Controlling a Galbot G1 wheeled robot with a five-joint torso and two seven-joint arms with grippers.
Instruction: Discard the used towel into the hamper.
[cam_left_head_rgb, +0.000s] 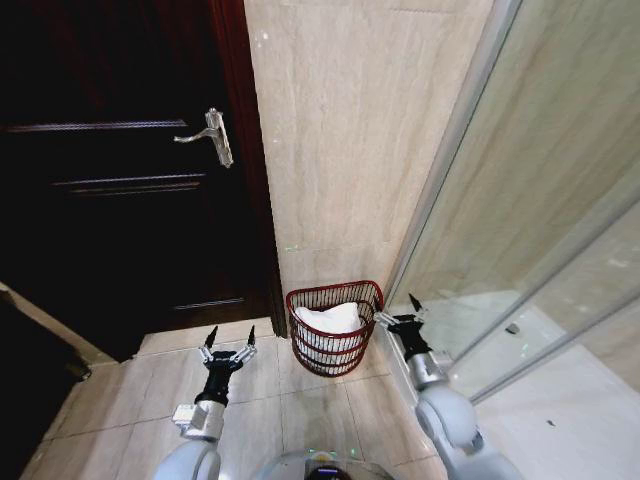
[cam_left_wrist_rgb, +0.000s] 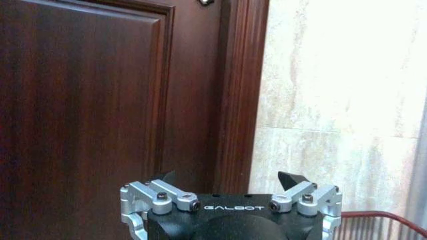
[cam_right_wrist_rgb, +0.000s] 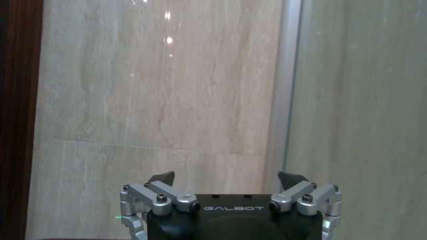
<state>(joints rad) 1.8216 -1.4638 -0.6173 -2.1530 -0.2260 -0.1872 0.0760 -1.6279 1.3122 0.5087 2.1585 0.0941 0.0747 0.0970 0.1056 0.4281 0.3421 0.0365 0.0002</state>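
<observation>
On the tiled floor against the marble wall (cam_left_head_rgb: 340, 130), between the dark wooden door (cam_left_head_rgb: 120, 180) and the glass shower partition (cam_left_head_rgb: 540, 200), stood the hamper (cam_left_head_rgb: 335, 330). I saw it as a small reddish-brown basket of thin bars with open gaps, its rim rounded toward me, its flat back to the wall, its body narrowing downward. A white towel (cam_left_head_rgb: 330, 320) lay bunched inside, filling most of the opening and showing through the bars.

My left tool (cam_left_head_rgb: 230, 341) hung over the floor tiles to the left of the hamper, apart from it, its two dark fingertips spread wide and holding nothing. In the left wrist view it (cam_left_wrist_rgb: 227, 179) faced the door frame, with a piece of the hamper's rim (cam_left_wrist_rgb: 380, 216) at the corner.

My right tool (cam_left_head_rgb: 397, 311) sat just beside the hamper's right rim, fingers also released and empty. In its wrist view it (cam_right_wrist_rgb: 227, 178) pointed at the marble wall and the partition's metal edge (cam_right_wrist_rgb: 290, 90).
</observation>
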